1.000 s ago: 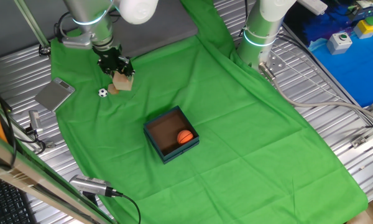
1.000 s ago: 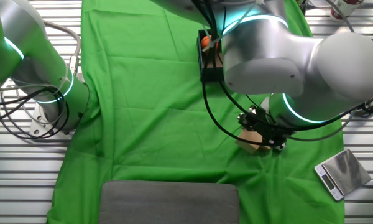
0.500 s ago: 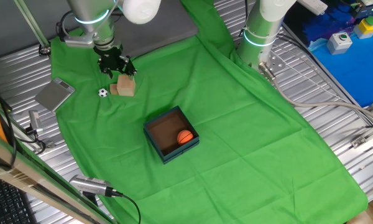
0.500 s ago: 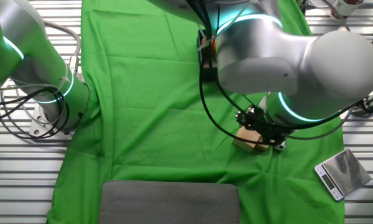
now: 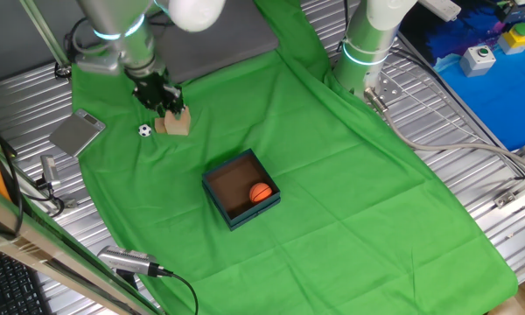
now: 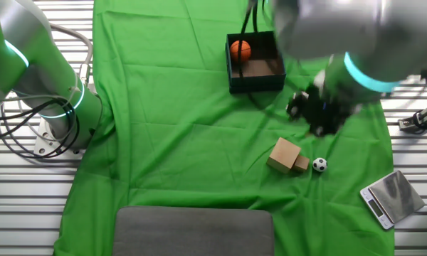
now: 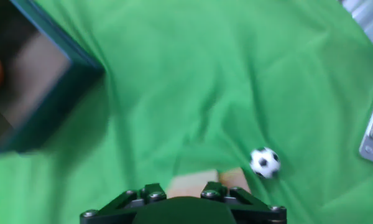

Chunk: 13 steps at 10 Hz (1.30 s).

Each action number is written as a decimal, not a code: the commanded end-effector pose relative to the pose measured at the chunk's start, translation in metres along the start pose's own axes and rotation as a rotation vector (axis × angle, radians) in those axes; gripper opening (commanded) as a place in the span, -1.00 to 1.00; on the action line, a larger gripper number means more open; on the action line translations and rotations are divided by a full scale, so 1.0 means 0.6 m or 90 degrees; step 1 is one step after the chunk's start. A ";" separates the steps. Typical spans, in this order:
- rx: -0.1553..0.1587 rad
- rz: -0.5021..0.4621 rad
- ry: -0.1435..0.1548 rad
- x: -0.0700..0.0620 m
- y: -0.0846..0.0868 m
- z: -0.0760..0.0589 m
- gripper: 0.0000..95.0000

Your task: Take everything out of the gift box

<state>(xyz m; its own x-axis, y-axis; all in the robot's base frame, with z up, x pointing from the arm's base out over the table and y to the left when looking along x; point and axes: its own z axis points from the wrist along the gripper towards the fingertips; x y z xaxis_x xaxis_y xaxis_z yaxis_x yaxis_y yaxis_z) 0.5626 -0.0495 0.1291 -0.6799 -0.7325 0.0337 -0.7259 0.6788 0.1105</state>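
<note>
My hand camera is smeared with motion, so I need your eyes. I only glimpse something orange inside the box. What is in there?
Observer: Only the orange basketball lies in the gift box; the rest of its brown floor is bare.
Operator: Is the wooden block free of the gripper?
Observer: Yes. In the other fixed view the wooden block rests on the green cloth and the gripper shows apart from it, on the box side. Blur hides whether its jaws are open.
Operator: What is the grey edge on my right?
Observer: A flat grey digital scale lying at the cloth's edge, just past the soccer ball.
</note>
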 end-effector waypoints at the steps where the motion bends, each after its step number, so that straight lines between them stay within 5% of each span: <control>1: 0.006 0.029 0.019 -0.045 0.038 -0.018 -0.60; 3: 0.007 0.050 0.019 -0.075 0.069 -0.016 -0.60; 4: 0.006 0.061 0.022 -0.089 0.087 -0.011 -1.00; 9: 0.007 0.097 0.021 -0.093 0.092 -0.009 -1.00; 13: -0.020 -0.013 0.008 -0.093 0.092 -0.009 -1.00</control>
<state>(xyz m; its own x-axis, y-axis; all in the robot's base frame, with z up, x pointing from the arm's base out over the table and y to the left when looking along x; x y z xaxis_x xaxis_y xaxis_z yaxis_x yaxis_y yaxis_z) 0.5606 0.0277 0.1384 -0.7375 -0.6727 0.0599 -0.6645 0.7386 0.1135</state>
